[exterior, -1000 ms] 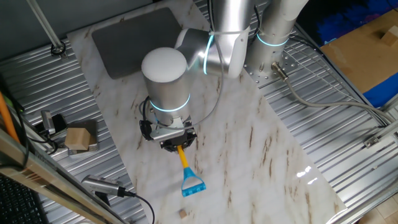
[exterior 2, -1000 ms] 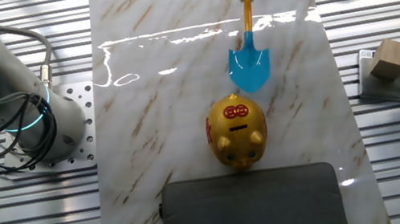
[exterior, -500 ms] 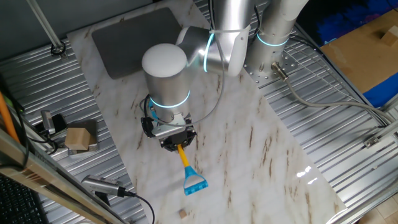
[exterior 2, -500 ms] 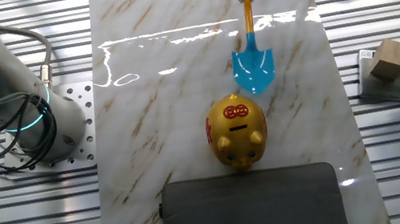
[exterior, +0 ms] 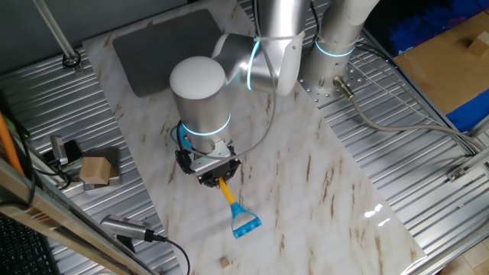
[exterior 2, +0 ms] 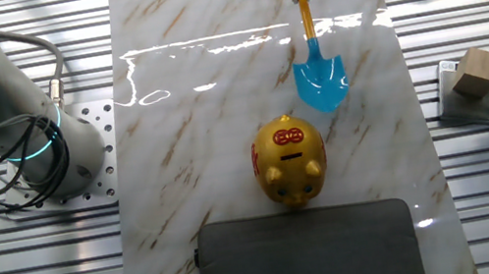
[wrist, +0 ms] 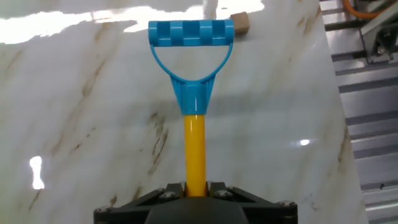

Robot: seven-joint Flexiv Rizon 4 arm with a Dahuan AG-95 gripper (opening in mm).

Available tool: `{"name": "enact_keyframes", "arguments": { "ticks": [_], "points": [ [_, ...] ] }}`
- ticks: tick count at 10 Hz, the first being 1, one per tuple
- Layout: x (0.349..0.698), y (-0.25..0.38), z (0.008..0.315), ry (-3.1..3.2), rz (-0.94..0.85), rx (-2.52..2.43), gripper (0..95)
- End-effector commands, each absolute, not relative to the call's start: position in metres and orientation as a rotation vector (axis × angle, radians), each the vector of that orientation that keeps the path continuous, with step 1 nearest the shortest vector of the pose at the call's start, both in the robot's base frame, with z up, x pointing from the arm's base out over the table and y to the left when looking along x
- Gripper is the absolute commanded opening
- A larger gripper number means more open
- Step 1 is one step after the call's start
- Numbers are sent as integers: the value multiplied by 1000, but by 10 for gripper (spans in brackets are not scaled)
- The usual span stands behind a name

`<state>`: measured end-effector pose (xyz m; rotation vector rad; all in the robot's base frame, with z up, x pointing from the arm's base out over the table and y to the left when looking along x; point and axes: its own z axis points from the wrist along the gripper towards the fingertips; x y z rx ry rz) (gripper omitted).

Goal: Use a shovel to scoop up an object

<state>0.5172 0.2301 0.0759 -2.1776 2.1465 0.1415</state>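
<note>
One shovel point(exterior: 236, 210) stayed clamped by its yellow shaft in my closed hand point(exterior: 216, 177); since the earlier frames its far end had swung sideways across the marble desk point(exterior: 306, 191). My hand view showed the tiny wooden cube point(wrist: 239, 23) just beyond the shovel's end. A gold pig bank point(exterior 2: 289, 161) bore red marks I couldn't read.

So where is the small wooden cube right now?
In one fixed view the cube lies on the marble table near its front edge, a little beyond the shovel handle; the hand view shows it just past the shovel's far end.
</note>
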Motion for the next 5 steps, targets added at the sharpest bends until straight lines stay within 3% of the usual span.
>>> {"name": "enact_keyframes", "arguments": {
  "ticks": [1,5],
  "points": [
    [517,230,76,2142,150,-2174,0],
    [517,230,76,2108,191,-2168,0]
  ]
}}
